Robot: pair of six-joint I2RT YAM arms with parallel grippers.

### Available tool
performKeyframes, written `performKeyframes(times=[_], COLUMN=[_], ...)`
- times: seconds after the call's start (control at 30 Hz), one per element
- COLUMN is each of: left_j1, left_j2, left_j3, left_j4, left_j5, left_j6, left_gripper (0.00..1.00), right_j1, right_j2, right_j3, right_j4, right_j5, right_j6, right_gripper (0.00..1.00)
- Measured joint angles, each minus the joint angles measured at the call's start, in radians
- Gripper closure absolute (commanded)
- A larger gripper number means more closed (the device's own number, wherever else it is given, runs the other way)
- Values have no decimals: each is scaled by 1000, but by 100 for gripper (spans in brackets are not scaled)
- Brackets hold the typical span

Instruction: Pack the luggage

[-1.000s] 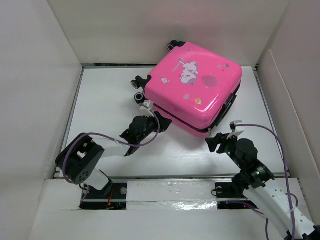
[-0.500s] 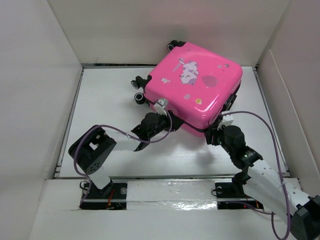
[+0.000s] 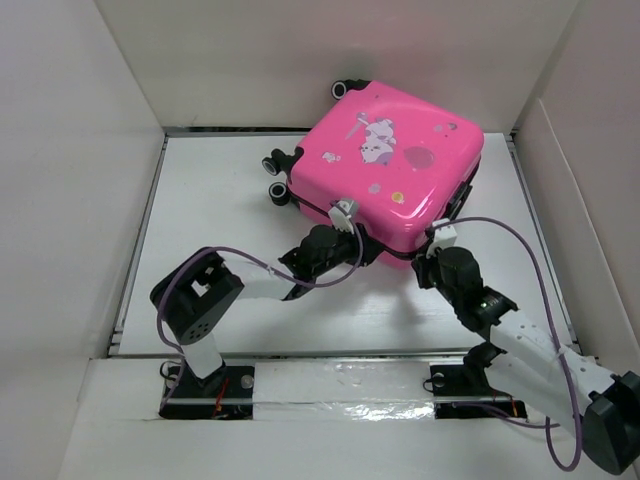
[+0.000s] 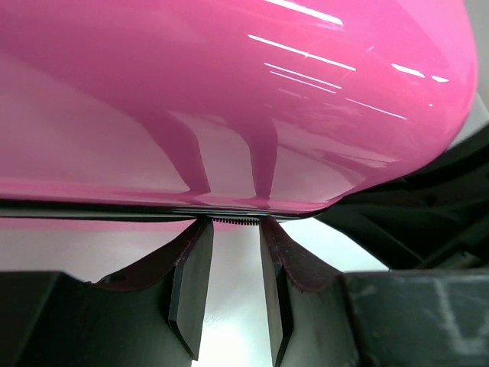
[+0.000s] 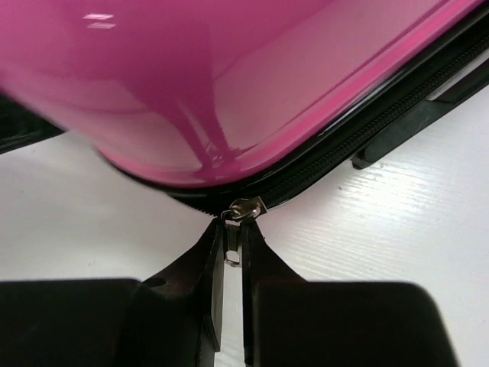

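Observation:
The luggage [image 3: 390, 165] is a bright pink hard-shell suitcase lying flat and closed at the back of the white table, stickers on its lid. My left gripper [image 3: 352, 238] is at its front-left edge. In the left wrist view the left gripper [image 4: 235, 225] stands narrowly open, nothing between the fingers, tips touching the zipper seam under the pink shell [image 4: 229, 99]. My right gripper [image 3: 422, 262] is at the near corner. In the right wrist view the right gripper [image 5: 233, 229] is shut on the metal zipper pull [image 5: 233, 248], which hangs from the slider on the black zipper track [image 5: 344, 149].
White walls close the table on the left [image 3: 70, 170], back [image 3: 330, 50] and right [image 3: 590, 200]. Black wheels [image 3: 276, 166] stick out at the suitcase's left side. A black handle part [image 5: 412, 122] lies under the shell to the right of the zipper.
Both arms reached forward to the suitcase's front edge. The left gripper slid rightwards along it. The right gripper closed on the zipper pull at the near corner.

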Motion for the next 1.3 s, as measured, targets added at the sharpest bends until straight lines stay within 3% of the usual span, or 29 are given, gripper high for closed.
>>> performKeyframes(times=[0.37, 0.47, 0.67, 0.8, 0.9, 0.93, 1.03, 1.3], left_j1=[-32, -30, -24, -13, 0, 7, 37, 413], left_j2=[23, 27, 38, 38, 34, 27, -26, -232], left_j3=[98, 117, 130, 130, 126, 114, 47, -43], left_j4=[-138, -167, -179, -180, -180, -174, -144, -140], left_j5=[38, 47, 54, 61, 75, 92, 125, 150], left_j6=[24, 26, 26, 24, 17, 3, -42, -167], left_gripper=[74, 75, 76, 75, 54, 39, 23, 19], right_j1=[128, 164, 266, 311, 335, 342, 376, 493], right_j2=[-182, -100, 182, 237, 225, 212, 119, -162], right_j3=[-3, -2, 8, 8, -16, -29, -69, -125], right_j4=[-193, -110, 217, 307, 342, 349, 350, 340], right_j5=[41, 21, 93, 174, 217, 220, 188, -116], right_j6=[11, 26, 51, 49, 51, 54, 66, 136], right_gripper=[100, 100, 100, 100, 100, 100, 100, 100])
